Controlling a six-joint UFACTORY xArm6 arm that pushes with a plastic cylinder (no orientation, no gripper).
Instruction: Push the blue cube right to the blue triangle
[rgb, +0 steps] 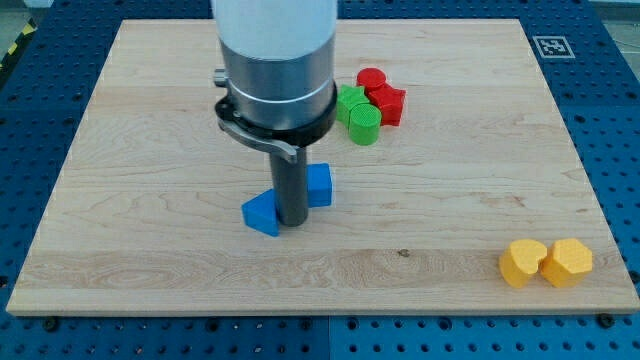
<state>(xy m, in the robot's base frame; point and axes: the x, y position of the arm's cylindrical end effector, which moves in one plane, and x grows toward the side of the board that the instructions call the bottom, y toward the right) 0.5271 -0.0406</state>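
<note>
Blue cube (319, 185) sits a little left of the board's middle, squarish, its faces roughly square to the board (150, 250) edges, with no clear long axis — partly hidden behind the rod. Going left to right: one blue triangle (261, 213) lies just near-left of my tip (293, 222), a corner pointing toward the near edge; my tip stands between the two blue blocks, touching or nearly touching both. There is no gripper, only the rod. Farther right and far: two green blocks (357, 113), then two red blocks (381, 94), clustered together. Near-right corner: two yellow blocks (545, 262), touching.
</note>
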